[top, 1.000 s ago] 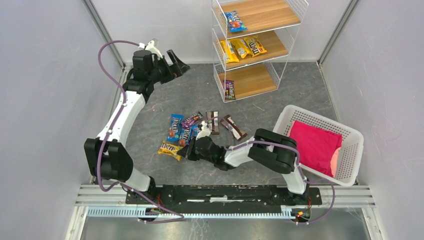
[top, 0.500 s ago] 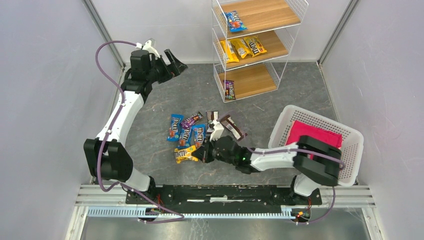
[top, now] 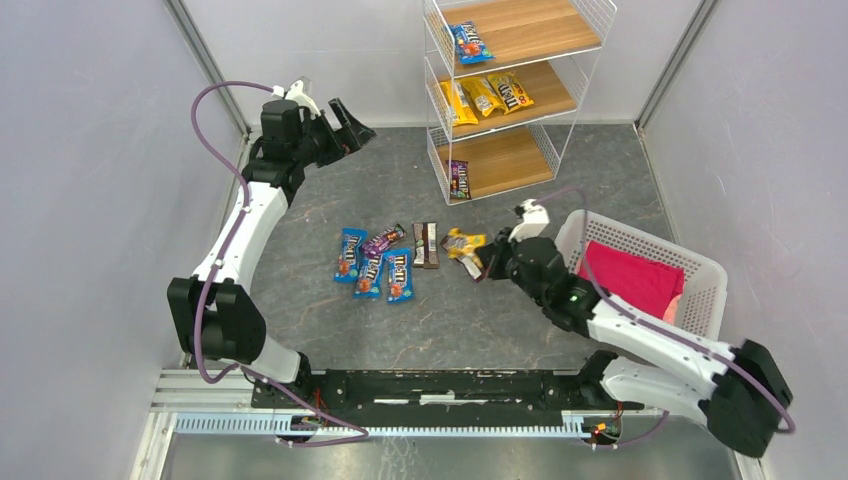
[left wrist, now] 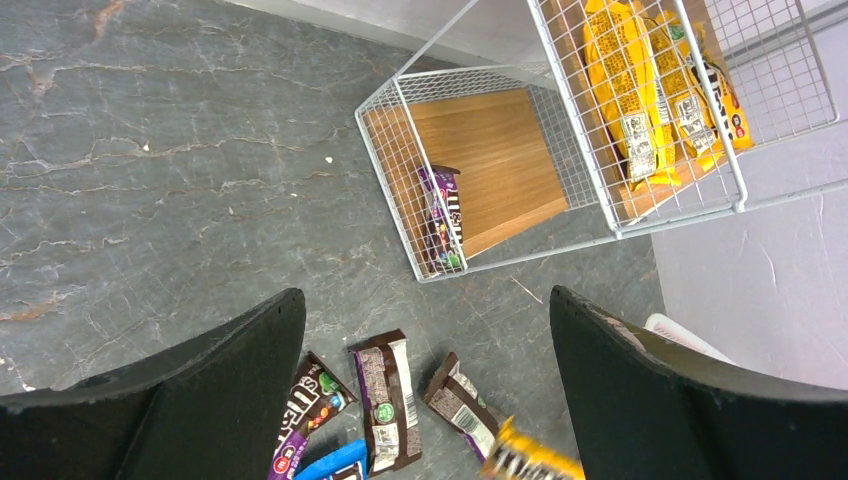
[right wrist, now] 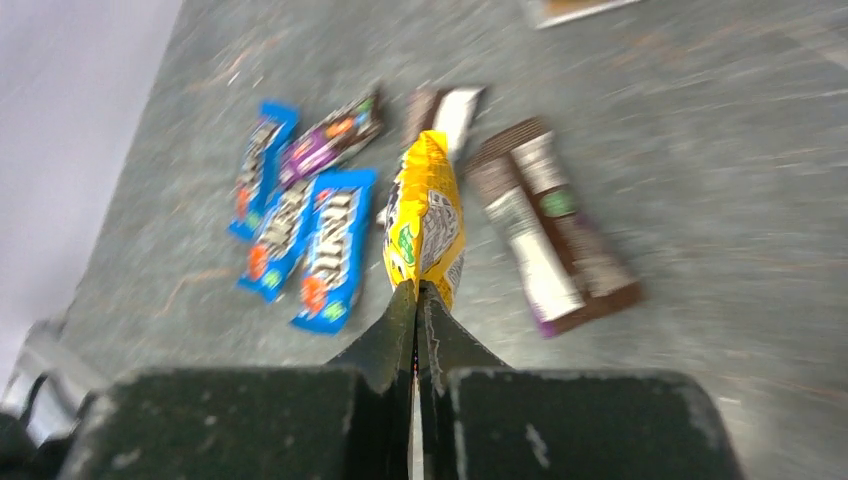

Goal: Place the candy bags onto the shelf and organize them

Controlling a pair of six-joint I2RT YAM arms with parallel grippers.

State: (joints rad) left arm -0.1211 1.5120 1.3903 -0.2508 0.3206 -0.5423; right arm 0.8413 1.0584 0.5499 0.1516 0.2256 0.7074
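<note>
My right gripper (top: 487, 256) is shut on a yellow candy bag (top: 462, 240), held well above the floor; the bag (right wrist: 425, 215) hangs from the pinched fingertips in the right wrist view. Blue bags (top: 398, 275), a purple bag (top: 382, 240) and dark brown bags (top: 427, 244) lie on the floor to its left. The white wire shelf (top: 590, 55) stands at the back, with a blue bag (top: 468, 42) on top, yellow bags (top: 487, 95) on the middle tier and a purple bag (top: 458, 180) at the bottom. My left gripper (top: 350, 125) hangs open, high at the back left, with nothing in it.
A white lattice basket (top: 650, 240) with a pink cloth (top: 625, 280) in it sits at the right, close behind my right arm. Grey walls close in both sides. The left wrist view looks down on the shelf's bottom tier (left wrist: 500, 150) and the brown bags (left wrist: 388, 400).
My right gripper closed on the yellow bag at the pile's near-left side, then swung right and farther back with it. The left arm barely moved.
</note>
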